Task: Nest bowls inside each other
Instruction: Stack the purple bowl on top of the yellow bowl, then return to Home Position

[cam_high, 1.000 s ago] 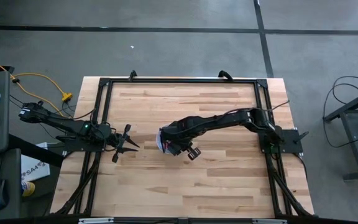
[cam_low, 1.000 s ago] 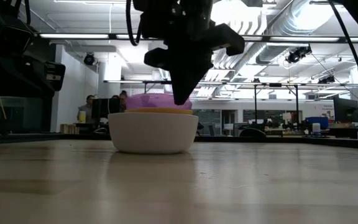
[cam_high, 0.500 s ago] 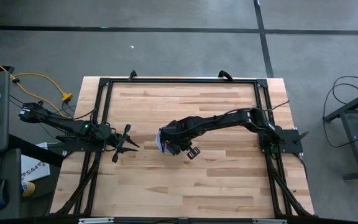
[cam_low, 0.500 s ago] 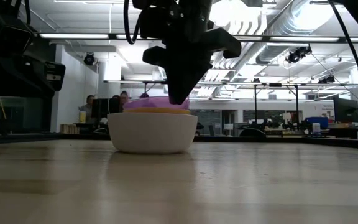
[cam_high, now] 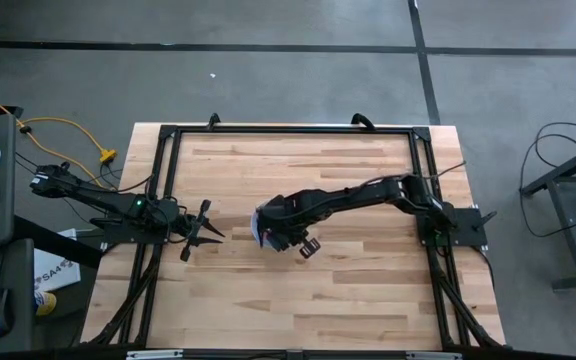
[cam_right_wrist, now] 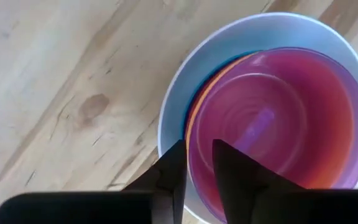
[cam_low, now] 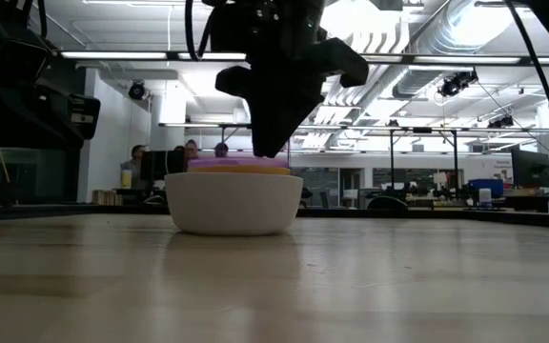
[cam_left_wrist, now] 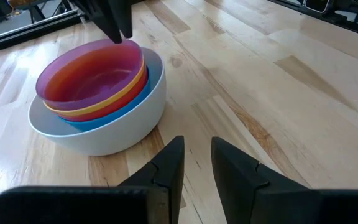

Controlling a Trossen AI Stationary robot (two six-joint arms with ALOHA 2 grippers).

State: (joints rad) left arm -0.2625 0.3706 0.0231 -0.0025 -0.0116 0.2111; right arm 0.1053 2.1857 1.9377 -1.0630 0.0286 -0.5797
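Observation:
A stack of nested bowls stands on its base at mid-table. The white bowl (cam_left_wrist: 126, 127) is outermost, then come blue (cam_left_wrist: 120, 107), red and yellow, with the purple bowl (cam_left_wrist: 95, 74) innermost. The purple bowl's rim (cam_low: 239, 163) sits level just above the white bowl (cam_low: 234, 205). My right gripper (cam_right_wrist: 199, 163) points down over the purple bowl's rim, open, with nothing pinched. In the high view it (cam_high: 280, 232) hides most of the stack (cam_high: 257, 226). My left gripper (cam_left_wrist: 197, 152) waits open, low at the table's left (cam_high: 211, 233), short of the stack.
Black frame rails (cam_high: 165, 180) run along the table's left, far and right edges. Bare wood lies on the near side and to the right of the stack. People (cam_low: 139, 157) sit in the room beyond the far edge.
My right gripper has opened and let go of the purple bowl, staying where it was above the stack. The purple bowl, which was held raised above the yellow rim, has sunk into the stack and now sits level and lower.

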